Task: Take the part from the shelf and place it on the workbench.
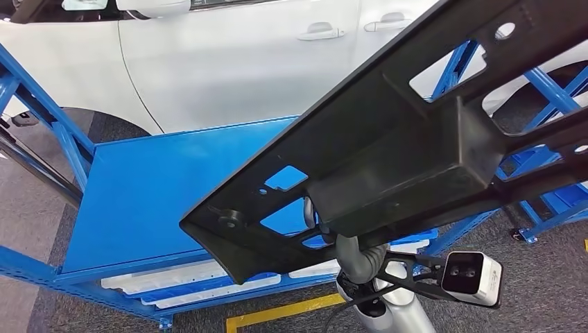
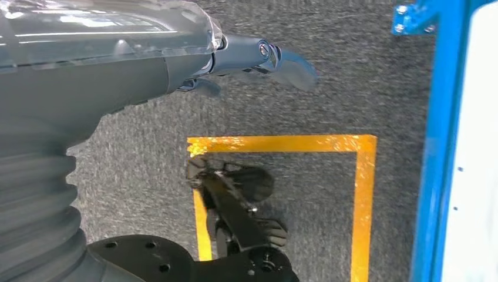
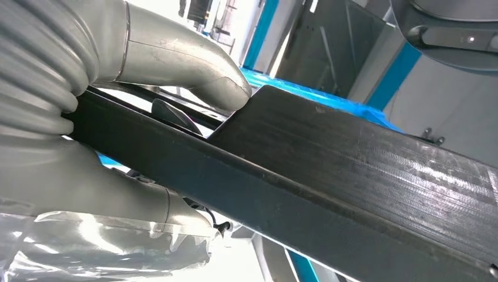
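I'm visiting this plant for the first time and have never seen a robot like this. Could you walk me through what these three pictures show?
These come from a humanoid robot's own cameras. The head view looks forward and down: a long black plastic part with cut-out holes is carried above a blue workbench, whose top looks bare, with a white car behind it. The right wrist view sits just behind the right hand, whose grey thumb and fingers grip that same part. The left wrist view looks down past the left hand, which holds nothing, at grey carpet with a yellow floor marking. The part is not yet set down.
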Tool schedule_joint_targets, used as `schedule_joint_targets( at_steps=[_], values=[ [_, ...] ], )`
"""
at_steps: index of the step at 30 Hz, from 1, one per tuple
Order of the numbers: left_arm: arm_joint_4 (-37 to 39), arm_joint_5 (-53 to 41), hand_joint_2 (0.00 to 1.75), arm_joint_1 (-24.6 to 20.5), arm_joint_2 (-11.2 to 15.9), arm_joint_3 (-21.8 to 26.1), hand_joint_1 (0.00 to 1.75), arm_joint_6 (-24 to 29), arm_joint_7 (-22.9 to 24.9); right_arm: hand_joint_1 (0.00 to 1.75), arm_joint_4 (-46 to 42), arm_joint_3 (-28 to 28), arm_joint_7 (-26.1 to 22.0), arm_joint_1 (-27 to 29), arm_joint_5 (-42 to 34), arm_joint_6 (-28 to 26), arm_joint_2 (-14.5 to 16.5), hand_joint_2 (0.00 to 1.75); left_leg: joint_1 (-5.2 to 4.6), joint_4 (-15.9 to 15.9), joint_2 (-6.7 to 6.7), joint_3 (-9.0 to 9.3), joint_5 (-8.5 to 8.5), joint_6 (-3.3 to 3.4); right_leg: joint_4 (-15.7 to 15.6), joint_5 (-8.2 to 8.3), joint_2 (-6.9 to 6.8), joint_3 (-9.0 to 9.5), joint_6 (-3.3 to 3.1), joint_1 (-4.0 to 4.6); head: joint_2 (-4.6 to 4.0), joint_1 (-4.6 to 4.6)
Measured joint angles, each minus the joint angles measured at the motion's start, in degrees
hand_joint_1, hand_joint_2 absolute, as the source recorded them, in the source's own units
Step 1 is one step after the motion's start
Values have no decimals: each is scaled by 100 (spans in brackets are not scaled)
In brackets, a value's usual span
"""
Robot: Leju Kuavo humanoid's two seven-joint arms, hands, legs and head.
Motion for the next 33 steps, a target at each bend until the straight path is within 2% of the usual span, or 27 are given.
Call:
schedule_joint_targets(
  at_steps=[1,3,4,5,8,9,10,12,13,14,15,16,17,19,20,21,23,24,25,26,28,29,30,31,32,33],
  values=[
    [0,4,175,-1,0,0,0,7,7,175,0,10,0,1,-22,11,-17,175,0,-305,0,228,120,12,13,38,4,-51,11,4,0,0],
    [0,11,175,-16,0,0,0,34,33,175,0,16,-1,2,-87,77,-44,175,-18,-1141,-1,763,338,63,44,114,9,-132,54,12,0,0],
    [0,14,175,-24,-1,0,0,50,50,175,1,16,-1,3,-128,140,-53,175,-33,-1410,-5,918,400,96,55,147,9,-154,85,14,0,0],
    [0,15,175,-28,-1,0,0,65,68,175,1,16,-2,4,-167,208,-62,175,-50,-1538,-9,978,427,130,58,183,7,-164,119,13,0,0],
    [1,17,175,-19,-4,0,0,82,116,175,3,16,-2,7,-227,359,-90,175,-70,-1547,0,907,562,232,33,268,15,-183,222,-8,0,0],
    [1,17,175,-22,-7,0,0,85,128,175,4,16,-2,8,-236,404,-101,175,-61,-1559,14,864,627,271,99,171,20,-223,252,-16,0,0],
    [2,17,175,-28,-9,0,0,88,145,175,5,16,-2,8,-249,463,-113,175,-45,-1573,29,808,699,303,275,-39,24,-296,280,-25,0,0],
    [2,17,175,-33,-11,1,0,95,201,175,10,13,-2,20,-287,625,-135,175,-37,-1576,48,657,828,338,961,-661,24,-500,327,-54,0,0],
    [2,18,175,-28,-11,2,0,99,233,175,13,11,-2,32,-302,697,-143,175,-38,-1570,51,577,887,335,1345,-890,23,-581,348,-64,0,0],
    [2,19,175,-21,-11,3,0,104,262,175,20,9,-2,47,-317,757,-152,175,-38,-1563,55,491,945,327,1617,-982,23,-596,363,-70,0,0],
    [2,19,175,-14,-12,4,0,109,283,175,29,5,-2,59,-329,799,-159,175,-39,-1554,59,411,998,317,1706,-946,23,-519,367,-72,0,0],
    [2,19,175,-9,-13,7,0,114,297,175,39,-2,-2,67,-340,832,-166,175,-38,-1543,62,335,1047,304,1573,-827,23,-331,361,-73,0,0],
    [2,19,175,-7,-14,10,0,118,308,175,49,-15,-2,71,-356,861,-172,175,-38,-1531,63,268,1093,288,1239,-697,24,-36,343,-72,0,0],
    [2,17,175,-4,-15,15,0,126,319,175,56,-54,-2,74,-377,913,-174,175,-48,-1507,55,177,1174,241,392,-643,28,584,285,-51,0,-2],
    [2,15,175,-2,-15,17,0,130,323,175,58,-81,-2,82,-383,937,-175,175,-51,-1506,52,159,1216,208,110,-662,31,765,255,-33,-1,-1],
    [2,14,175,1,-14,19,0,133,326,175,61,-107,-2,89,-384,954,-176,175,-49,-1513,51,148,1261,170,-30,-690,34,834,226,-11,-1,-1],
    [2,13,175,13,-12,25,0,139,331,175,68,-145,-2,104,-386,969,-179,175,-38,-1534,47,132,1329,93,-80,-605,24,782,144,-3,-1,1],
    [2,12,175,20,-9,27,0,143,333,175,73,-153,-2,105,-386,970,-179,175,-33,-1491,43,95,1261,67,-102,-552,14,742,91,-10,-1,0],
    [2,11,175,26,-8,30,0,145,334,175,79,-155,-2,109,-386,971,-179,175,-30,-1352,39,35,1084,50,-123,-482,3,685,39,-20,-1,0],
    [2,11,175,29,-8,31,0,147,334,175,86,-157,-2,113,-386,972,-179,175,-20,-1086,38,-54,808,40,-134,-410,-7,615,0,-24,-1,0],
    [2,10,175,30,-10,31,0,147,335,175,102,-159,-2,126,-386,973,-179,175,-16,-335,37,-243,256,22,-124,-276,-10,441,-40,3,0,0],
    [2,10,175,29,-9,31,0,148,335,175,113,-160,-2,133,-386,973,-179,175,-15,-21,37,-280,143,16,-113,-210,-11,348,-44,18,0,0],
    [2,10,175,29,-7,31,0,148,335,175,122,-161,-2,141,-386,973,-179,175,-16,132,37,-239,171,17,-95,-148,-11,253,-43,32,0,0],
    [2,10,175,27,-4,31,0,149,334,175,131,-165,-2,151,-387,974,-179,175,-18,94,37,-104,306,28,-72,-90,-11,157,-38,42,0,0],
    [2,7,175,24,-2,31,0,148,335,175,136,-177,-2,162,-387,976,-179,175,-22,-151,37,137,466,50,-45,-35,-10,64,-29,49,0,0],
    [2,3,175,17,0,31,0,148,335,175,139,-192,-2,174,-387,980,-179,175,-33,-538,37,450,543,82,-13,15,-10,-17,-15,54,0,0]
  ],
)
